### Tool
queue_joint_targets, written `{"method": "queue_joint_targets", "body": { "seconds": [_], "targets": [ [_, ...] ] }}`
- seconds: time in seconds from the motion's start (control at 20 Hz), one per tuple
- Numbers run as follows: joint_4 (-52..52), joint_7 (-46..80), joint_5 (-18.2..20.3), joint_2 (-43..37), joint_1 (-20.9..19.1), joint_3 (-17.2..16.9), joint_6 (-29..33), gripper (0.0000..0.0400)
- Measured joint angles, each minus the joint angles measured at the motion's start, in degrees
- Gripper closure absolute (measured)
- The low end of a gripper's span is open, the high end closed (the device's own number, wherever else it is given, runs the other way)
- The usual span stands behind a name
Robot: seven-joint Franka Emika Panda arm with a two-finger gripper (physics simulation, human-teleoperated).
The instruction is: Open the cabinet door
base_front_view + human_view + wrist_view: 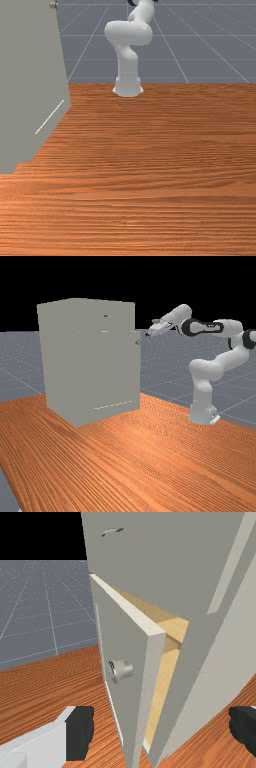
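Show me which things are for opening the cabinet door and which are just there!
For the job:
- cabinet door, partly open
- its knob
- cabinet
- my open gripper

Just there:
- curved handle above the door
- wooden table

text: none legible | labels, numbers, signs: none legible

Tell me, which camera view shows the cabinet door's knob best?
The wrist view: the knob looks largest there, its shape clear against the partly open door. The far view shows it tiny, by the cabinet's edge toward the arm; the front view, also tiny, near the picture's top.
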Motion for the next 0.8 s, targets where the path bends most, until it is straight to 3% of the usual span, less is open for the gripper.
{"method": "queue_joint_targets", "body": {
  "seconds": [0.1,0.2,0.6,0.8],
  "targets": [
    [-0.48,-0.89,-1.26,2.59,-1.48,-4.06,6.36,0.0000],
    [-1.14,-1.20,-1.73,3.42,-1.87,-5.48,9.35,0.0000],
    [-2.85,-1.13,-1.98,4.09,0.36,-6.42,18.36,0.0000],
    [-4.87,0.27,-1.81,8.82,2.19,-6.18,24.56,0.0000]
  ]
}}
